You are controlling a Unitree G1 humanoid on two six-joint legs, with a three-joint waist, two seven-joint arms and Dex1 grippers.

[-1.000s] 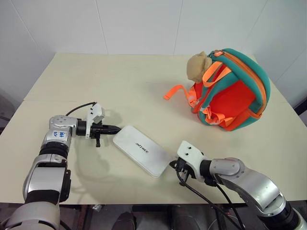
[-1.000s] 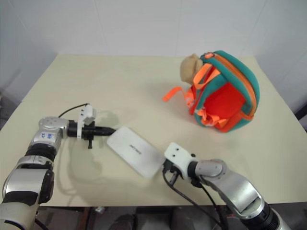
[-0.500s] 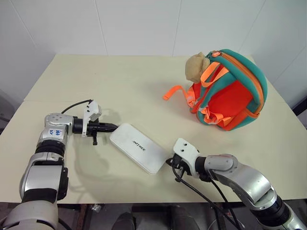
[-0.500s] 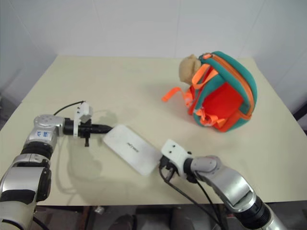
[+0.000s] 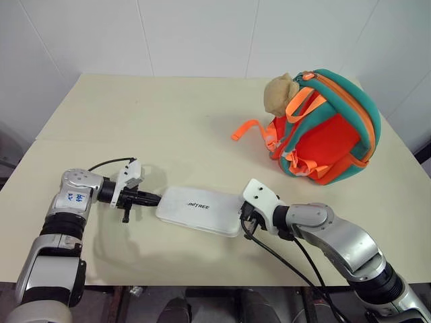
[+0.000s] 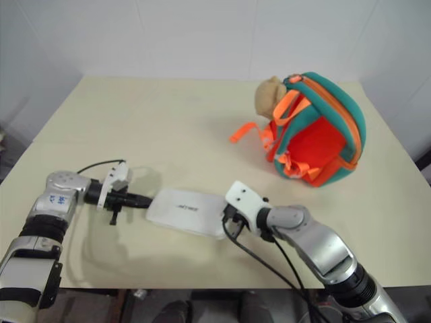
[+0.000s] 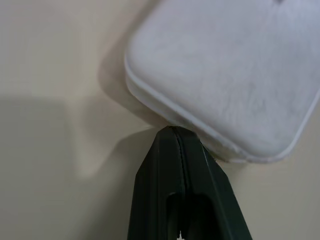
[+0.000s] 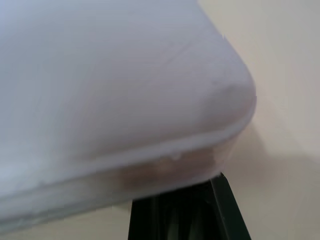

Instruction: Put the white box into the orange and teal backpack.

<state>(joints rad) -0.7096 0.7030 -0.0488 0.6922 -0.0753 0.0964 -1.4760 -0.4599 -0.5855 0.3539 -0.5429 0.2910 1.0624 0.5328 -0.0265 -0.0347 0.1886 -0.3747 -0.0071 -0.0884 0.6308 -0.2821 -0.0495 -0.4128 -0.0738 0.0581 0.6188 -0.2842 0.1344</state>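
a: item one, the white box [image 5: 199, 210]. position?

b: on the cream table [image 5: 135, 114], near its front edge, lettering side up, right end raised. its long axis runs almost straight across the table, from the robot's left to its right, with the right end sitting slightly nearer the front edge. the printed word reads along that axis.

a: change against the earlier frames?

b: yes. a second ago the box lay on a clear diagonal, left end farther back and right end well forward. now it has swung to nearly level across the view, and its left end has come nearer the front.

a: item two, left gripper [image 5: 156, 199].

b: fingers pressed together with nothing between them, tip touching the box's left short end near a rounded corner. the left wrist view shows the closed tip [image 7: 172, 131] right against the box rim. it has drawn back toward the front edge along with that end.

a: item three, right gripper [image 5: 242, 214].

b: at the box's right end. the right wrist view shows its dark fingers closed beneath the raised rim of that corner, not clamped around it.

a: item four, the orange and teal backpack [image 5: 326, 128].

b: standing at the far right of the table, well apart from the box, tan plush toy [image 5: 278, 93] at its top, orange strap [image 5: 246, 129] trailing left. unchanged.
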